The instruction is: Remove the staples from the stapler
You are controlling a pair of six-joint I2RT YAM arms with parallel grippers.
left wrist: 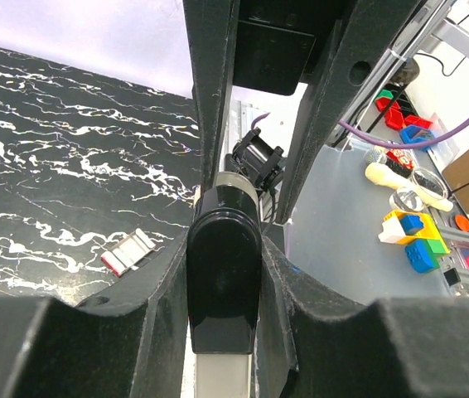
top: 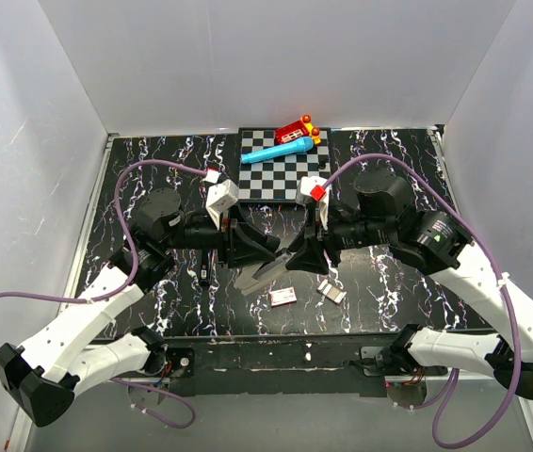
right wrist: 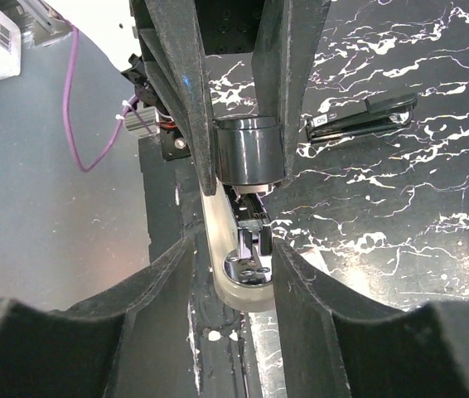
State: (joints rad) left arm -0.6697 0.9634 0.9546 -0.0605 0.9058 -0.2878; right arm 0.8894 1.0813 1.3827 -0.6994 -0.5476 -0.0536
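Left tool (left wrist: 224, 249) is clenched on the stapler (top: 268, 273), apparently steadying it at mid-table while the right tool (right wrist: 239, 191) straddles its opened top; I cannot tell if that one grips

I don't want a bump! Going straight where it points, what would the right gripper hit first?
The stapler, sitting between the fingers of the right gripper; just past that, probably the left gripper, though depth is unclear.

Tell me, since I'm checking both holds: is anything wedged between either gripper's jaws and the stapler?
Nothing visible. The left gripper has its jaws closed directly on the black end of the stapler. The stapler's grey end sits bare between the jaws of the right gripper. Neither wrist view shows anything in between.
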